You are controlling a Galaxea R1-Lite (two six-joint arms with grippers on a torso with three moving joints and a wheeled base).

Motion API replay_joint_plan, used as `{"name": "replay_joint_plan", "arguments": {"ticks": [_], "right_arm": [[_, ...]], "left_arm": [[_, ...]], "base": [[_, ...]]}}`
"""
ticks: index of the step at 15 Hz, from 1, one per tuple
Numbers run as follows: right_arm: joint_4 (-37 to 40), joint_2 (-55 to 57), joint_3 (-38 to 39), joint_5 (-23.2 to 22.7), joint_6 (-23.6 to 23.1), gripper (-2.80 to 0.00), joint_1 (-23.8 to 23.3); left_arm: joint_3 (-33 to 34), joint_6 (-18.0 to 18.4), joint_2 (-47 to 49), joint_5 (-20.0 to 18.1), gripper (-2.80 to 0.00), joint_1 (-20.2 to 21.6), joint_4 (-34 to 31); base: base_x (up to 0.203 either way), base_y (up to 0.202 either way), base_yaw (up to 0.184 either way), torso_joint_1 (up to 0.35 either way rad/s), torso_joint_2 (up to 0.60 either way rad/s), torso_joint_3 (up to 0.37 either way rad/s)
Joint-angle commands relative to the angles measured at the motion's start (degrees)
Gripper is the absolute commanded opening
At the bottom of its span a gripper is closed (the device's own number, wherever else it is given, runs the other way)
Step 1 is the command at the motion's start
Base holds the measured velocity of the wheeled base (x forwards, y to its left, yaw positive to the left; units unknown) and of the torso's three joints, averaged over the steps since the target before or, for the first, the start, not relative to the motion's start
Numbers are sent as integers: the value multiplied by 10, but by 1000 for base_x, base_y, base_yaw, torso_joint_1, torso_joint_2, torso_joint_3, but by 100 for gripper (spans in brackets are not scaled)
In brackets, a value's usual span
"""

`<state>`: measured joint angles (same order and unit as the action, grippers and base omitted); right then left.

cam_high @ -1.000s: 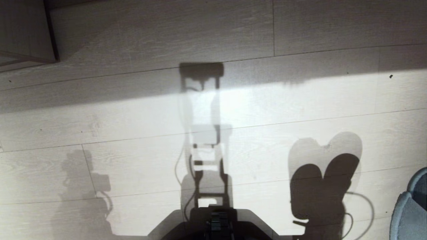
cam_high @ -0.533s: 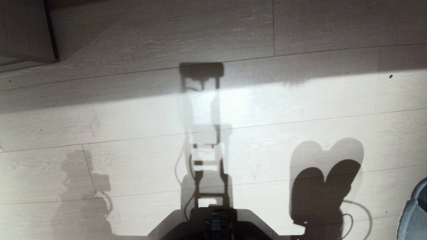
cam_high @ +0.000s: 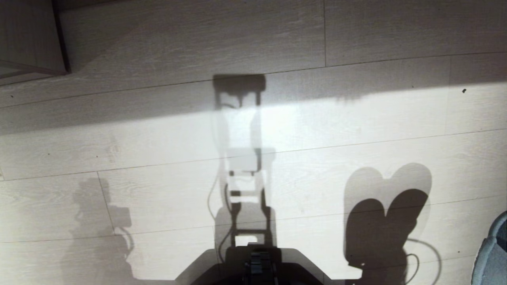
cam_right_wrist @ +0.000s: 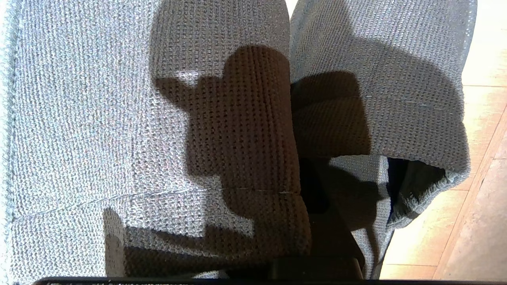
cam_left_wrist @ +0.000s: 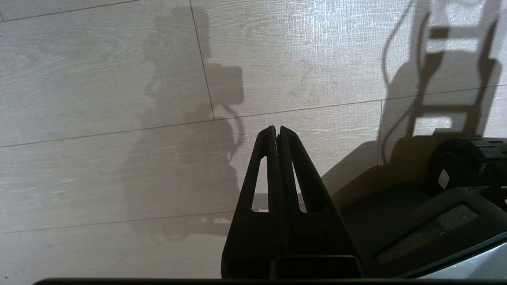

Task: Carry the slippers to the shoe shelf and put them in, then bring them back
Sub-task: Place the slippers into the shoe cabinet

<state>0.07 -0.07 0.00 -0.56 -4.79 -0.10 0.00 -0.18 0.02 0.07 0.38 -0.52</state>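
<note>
The right gripper (cam_right_wrist: 313, 190) is clamped on the slippers (cam_right_wrist: 158, 118), which hang from it side by side, their knitted tops filling its view; one toe (cam_high: 491, 257) shows just above the floor (cam_high: 356, 118). The left gripper (cam_left_wrist: 276, 136) hangs pinched shut, holding nothing, over bare boards beside the robot's base (cam_left_wrist: 435, 221).

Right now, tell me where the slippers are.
The slippers hang side by side in the right gripper, filling the right wrist view above the wood floor. In the head view only an edge shows at the lower right corner, beside their shadow.
</note>
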Motion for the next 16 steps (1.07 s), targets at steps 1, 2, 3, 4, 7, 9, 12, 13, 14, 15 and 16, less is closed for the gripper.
{"name": "replay_joint_plan", "arguments": {"ticks": [1,2,3,4,7,9,12,13,14,15,16], "right_arm": [[0,2,0,-1,0,-280,0],[0,2,0,-1,0,-280,0],[0,2,0,-1,0,-280,0],[0,2,0,0,1,-280,0],[0,2,0,0,1,-280,0],[0,2,0,0,6,-280,0],[0,2,0,0,8,-280,0],[0,2,0,0,10,-280,0],[0,2,0,1,18,-280,0],[0,2,0,5,23,-280,0],[0,2,0,7,26,-280,0]], "left_arm": [[0,0,0,0,-280,1,0],[0,0,0,0,-280,1,0],[0,0,0,0,-280,0,0],[-1,-1,0,0,-280,0,0],[-1,-6,0,1,-280,0,0],[0,-8,0,1,-280,0,1],[0,-8,0,0,-280,0,2],[0,-8,0,0,-280,0,2],[0,-8,0,0,-280,0,2],[0,-9,0,0,-280,1,2],[0,-8,0,0,-280,0,2]], "base": [[0,0,0,0,0,0],[0,0,0,0,0,0],[0,0,0,0,0,0],[0,0,0,0,0,0],[0,0,0,2,2,46],[0,0,0,2,0,192],[0,0,0,-1,1,197],[0,0,0,2,2,202],[0,0,0,-1,2,204],[0,0,0,7,2,203],[0,0,0,2,2,197]]}}
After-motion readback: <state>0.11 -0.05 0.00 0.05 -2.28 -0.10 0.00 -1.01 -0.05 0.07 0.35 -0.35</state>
